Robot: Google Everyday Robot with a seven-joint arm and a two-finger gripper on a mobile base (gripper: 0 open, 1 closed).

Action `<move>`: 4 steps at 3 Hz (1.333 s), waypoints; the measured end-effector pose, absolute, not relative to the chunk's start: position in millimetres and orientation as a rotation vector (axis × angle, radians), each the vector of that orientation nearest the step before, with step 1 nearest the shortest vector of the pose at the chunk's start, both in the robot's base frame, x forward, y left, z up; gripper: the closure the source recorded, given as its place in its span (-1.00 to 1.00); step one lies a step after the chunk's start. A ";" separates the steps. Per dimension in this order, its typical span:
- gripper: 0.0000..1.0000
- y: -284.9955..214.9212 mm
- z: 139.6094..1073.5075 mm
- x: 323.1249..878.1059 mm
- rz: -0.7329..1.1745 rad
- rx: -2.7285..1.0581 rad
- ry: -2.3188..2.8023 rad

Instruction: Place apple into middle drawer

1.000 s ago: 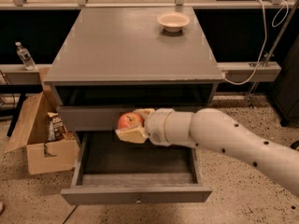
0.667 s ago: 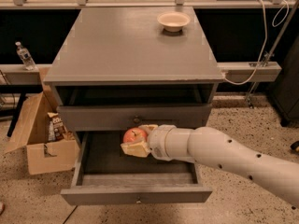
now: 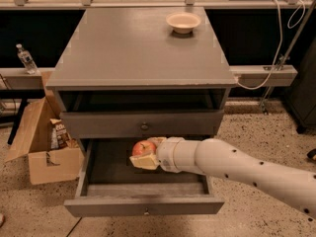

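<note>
Over the open middle drawer [image 3: 144, 207], the gripper [image 3: 148, 153] of a one-armed mobile robot is clenched on the apple [image 3: 142, 147], with one pale finger under the fruit and the other against its far side. Judged from how things lie, the task is most of the way through — the drawer stands pulled out and the fruit sits inside its outline. What is left is to lower it to the drawer floor, let go and draw the arm clear. Whether the apple already touches the floor beneath the gripper cannot be told; it appears to hang just above it, toward the back of the compartment and directly below the upper drawer front [image 3: 98, 125] with its dark knob. The apple shows as a small round fruit, red with a yellowish blush low on the side nearest the gripper's lower finger, and smooth and unmarked as far as can be seen. No stem can be made out. Round and hard, it would probably roll a little if dropped from any height — a low, gentle set-down looks the safer course. Well above and behind the gripper, a cream bowl [image 3: 183, 21] sits on the cabinet's top surface [image 3: 128, 53]. Beyond the gripper's tip, on the floor beside the cabinet, an open cardboard box [image 3: 42, 154] holds a snack packet
</note>
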State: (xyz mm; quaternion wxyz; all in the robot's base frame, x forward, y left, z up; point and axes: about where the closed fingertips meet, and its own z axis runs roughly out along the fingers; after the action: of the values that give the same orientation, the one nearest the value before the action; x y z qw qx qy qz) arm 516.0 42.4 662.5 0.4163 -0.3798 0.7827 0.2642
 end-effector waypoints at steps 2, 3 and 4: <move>1.00 39.5 529.5 558.9 0.658 -0.958 2.056; 0.49 40.6 491.9 578.5 0.703 -0.922 2.061; -0.01 50.4 467.2 590.5 0.767 -0.905 2.053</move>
State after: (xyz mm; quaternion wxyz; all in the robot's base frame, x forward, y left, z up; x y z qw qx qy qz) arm 590.5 50.4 467.2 0.3758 -0.3538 0.8023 0.2999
